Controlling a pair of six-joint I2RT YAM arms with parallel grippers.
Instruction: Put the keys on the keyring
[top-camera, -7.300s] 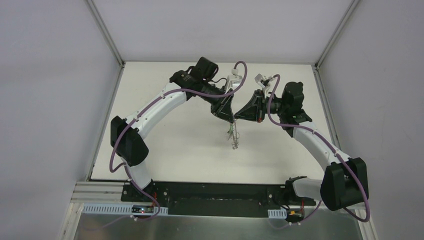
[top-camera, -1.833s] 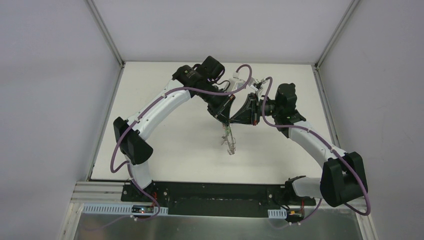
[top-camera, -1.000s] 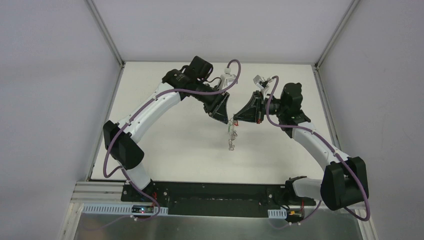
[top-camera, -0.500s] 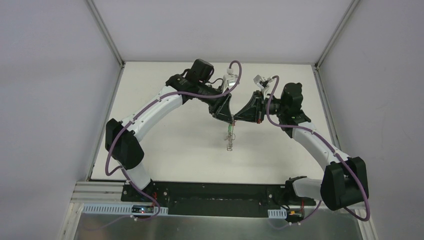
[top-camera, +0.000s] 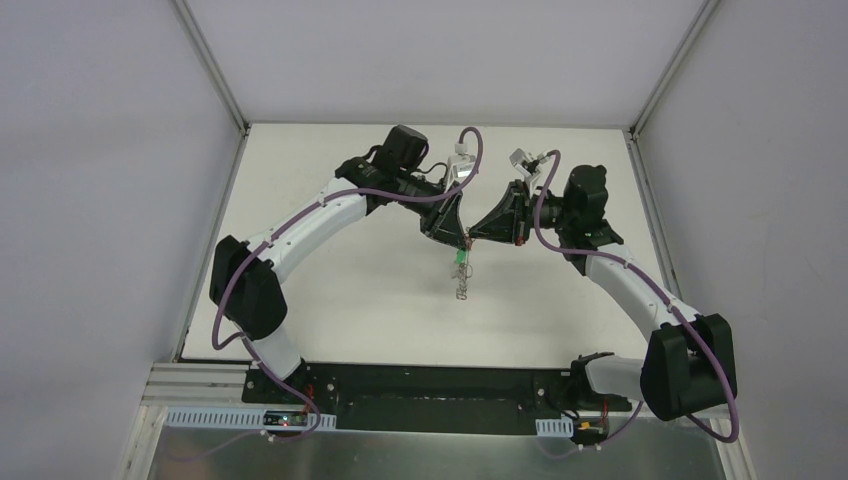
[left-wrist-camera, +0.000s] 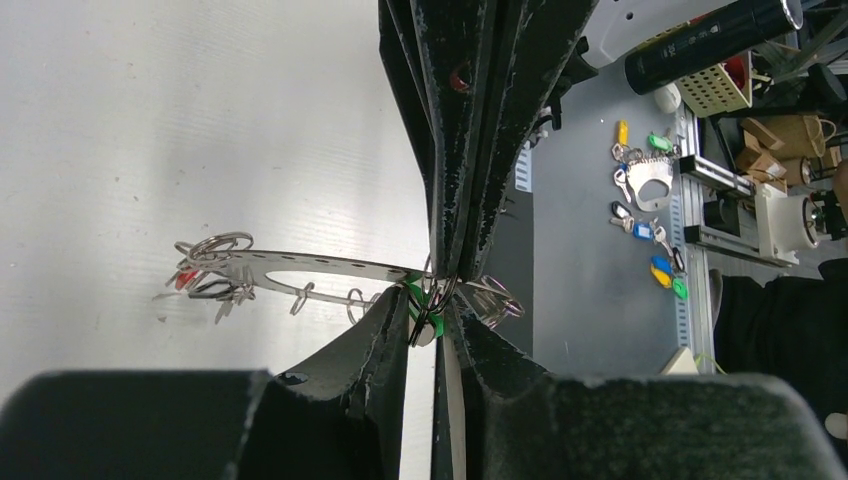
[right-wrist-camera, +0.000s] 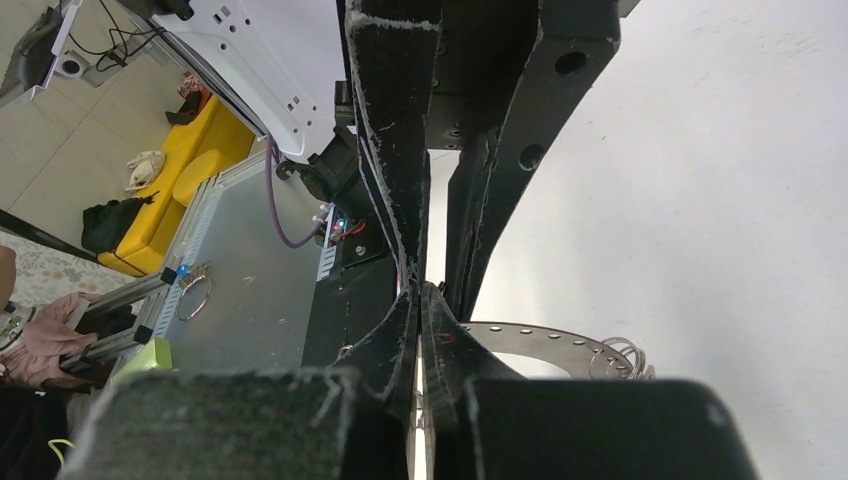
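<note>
The keyring is a flat grey ring that hangs edge-on above the table, held at its top. My right gripper is shut on its rim; in the right wrist view the pads are pressed together and the ring runs off to the right. My left gripper meets it from the left. In the left wrist view its fingertips close round a green key and a wire loop at the ring's rim. A red key and a dark key hang at the ring's far end.
Past the table's near edge lies a grey bench with spare coloured keys and a loose ring. The black base plate spans the near edge. Enclosure walls and posts close in the left, right and back.
One second ago my left gripper stood apart to the left. It has come back against the right gripper at the ring's top, now round the green key. The ring swung slightly.
</note>
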